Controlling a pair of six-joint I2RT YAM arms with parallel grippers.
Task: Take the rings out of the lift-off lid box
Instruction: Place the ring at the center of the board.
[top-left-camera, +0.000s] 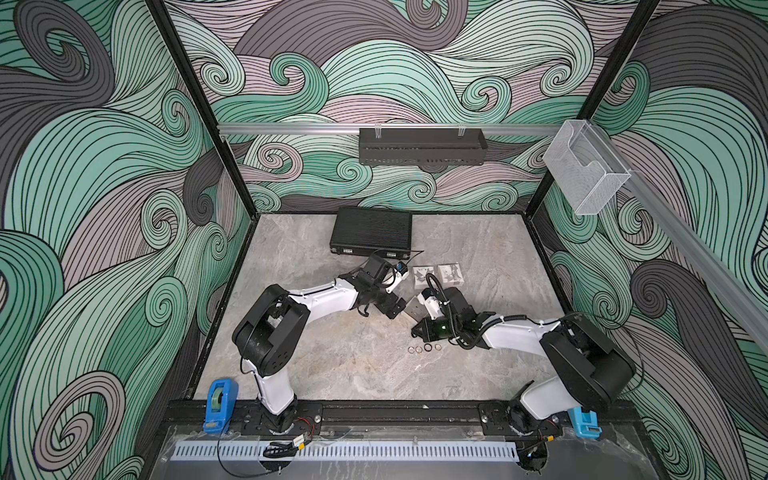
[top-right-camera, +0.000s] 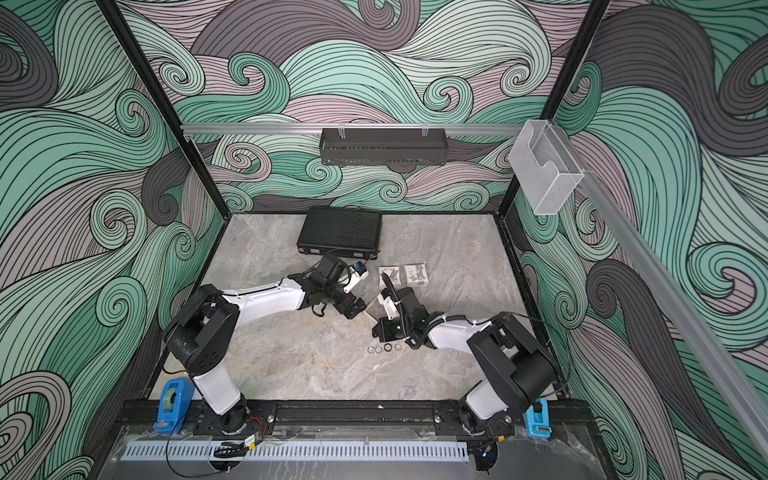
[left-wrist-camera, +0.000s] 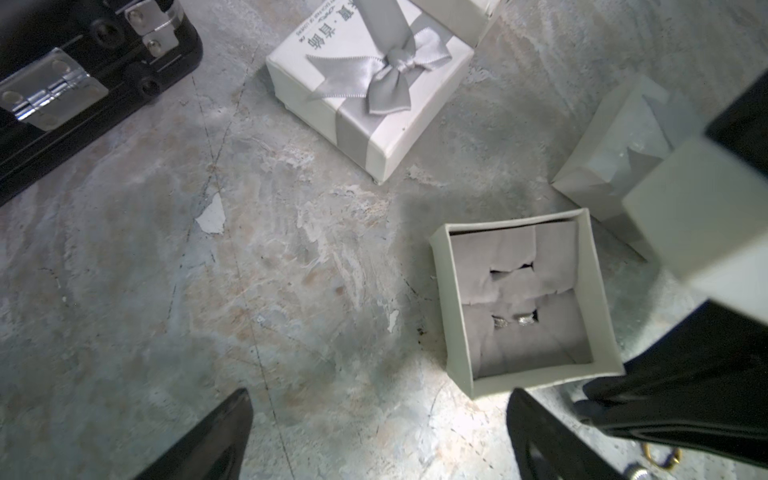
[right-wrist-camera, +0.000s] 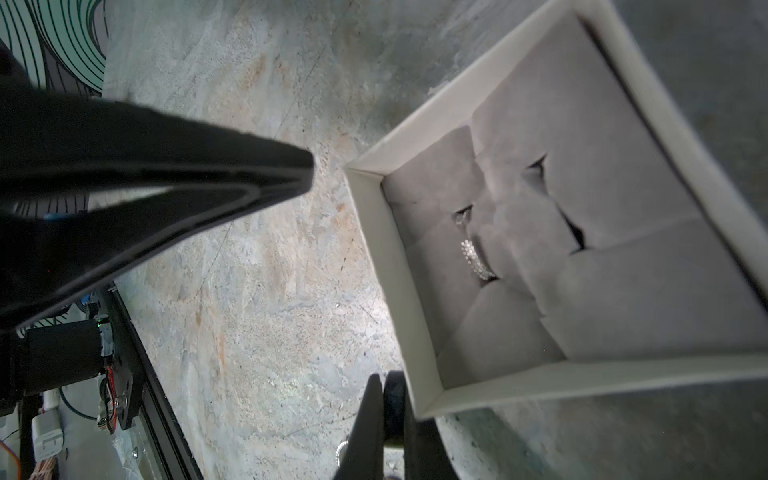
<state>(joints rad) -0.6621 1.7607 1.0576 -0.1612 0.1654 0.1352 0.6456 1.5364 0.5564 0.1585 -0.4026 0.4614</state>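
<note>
The lift-off lid box (left-wrist-camera: 540, 380) stands open on the table, white with a grey slotted pad; in both top views it (top-left-camera: 414, 310) (top-right-camera: 372, 311) lies between my two grippers. One sparkly silvery ring sits in one of its slots. Several rings (top-left-camera: 424, 348) (top-right-camera: 383, 349) lie in a row on the table in front of the box. My left gripper (left-wrist-camera: 380, 419) (top-left-camera: 392, 307) hangs open beside the box, holding nothing. Beside a box corner, my right gripper (right-wrist-camera: 388, 384) (top-left-camera: 417, 331) is shut on a black ring (right-wrist-camera: 394, 399).
Two closed white gift boxes (top-left-camera: 423, 276) (top-left-camera: 449, 274) with grey bows stand behind the open box. A pale lid (left-wrist-camera: 615, 166) lies next to it, under the right wrist. A black case (top-left-camera: 372, 230) sits at the back wall.
</note>
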